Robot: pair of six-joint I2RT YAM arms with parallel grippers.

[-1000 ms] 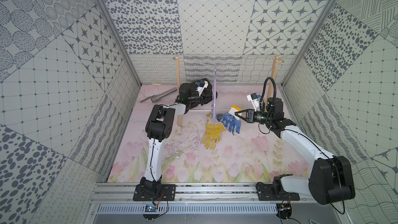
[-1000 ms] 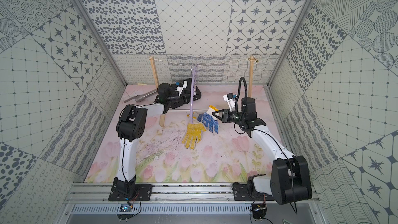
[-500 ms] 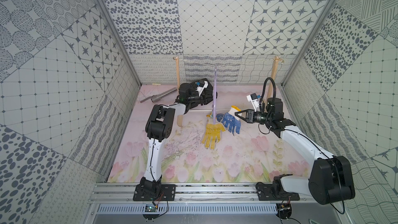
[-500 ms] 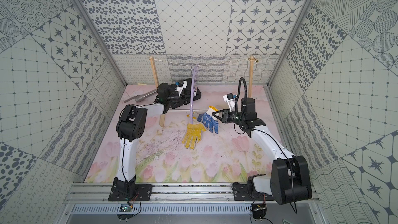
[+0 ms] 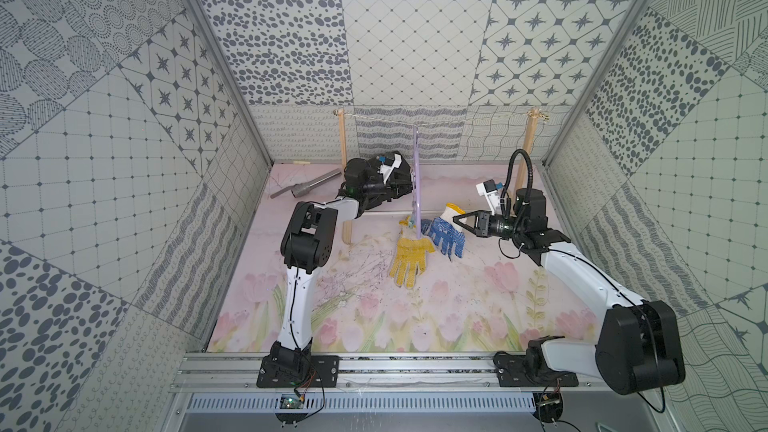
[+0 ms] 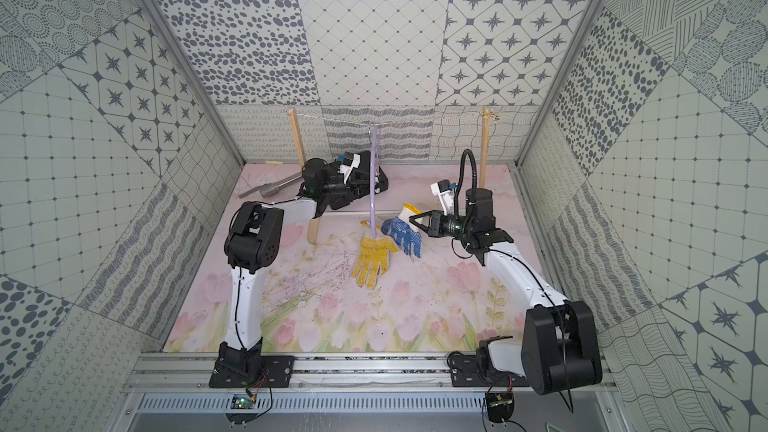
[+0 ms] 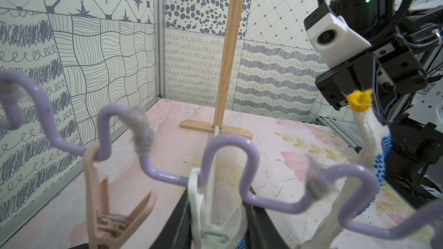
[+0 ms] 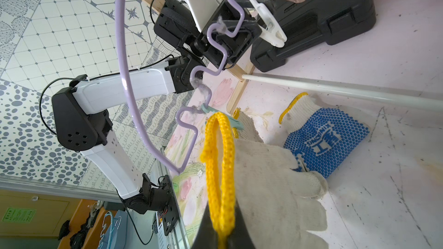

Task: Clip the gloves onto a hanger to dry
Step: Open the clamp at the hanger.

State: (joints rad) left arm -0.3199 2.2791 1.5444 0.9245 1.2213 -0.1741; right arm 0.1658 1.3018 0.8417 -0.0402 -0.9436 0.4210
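The lilac hanger (image 5: 417, 168) (image 6: 374, 168) hangs from a string, and pegs hang from its wavy bar (image 7: 230, 140). My left gripper (image 5: 410, 187) (image 7: 215, 216) has its fingers pressed on both sides of a white peg (image 7: 206, 211). A yellow-dotted glove (image 5: 409, 255) (image 6: 372, 255) hangs from a teal peg (image 8: 230, 120) at the hanger's low end, with its fingers on the floor. My right gripper (image 5: 456, 218) (image 8: 221, 235) is shut on the yellow cuff (image 8: 220, 164) of a blue-dotted glove (image 7: 364, 135), beside the hanger. Another blue-dotted glove (image 8: 330, 137) lies flat on the floor.
Two wooden posts (image 5: 343, 139) (image 5: 525, 147) carry the string, and a white rod (image 8: 335, 89) joins their feet. A black case (image 8: 323, 15) lies behind the left gripper. A grey pipe (image 5: 305, 187) lies at the back left. A pink peg (image 7: 100, 207) hangs beside the white one.
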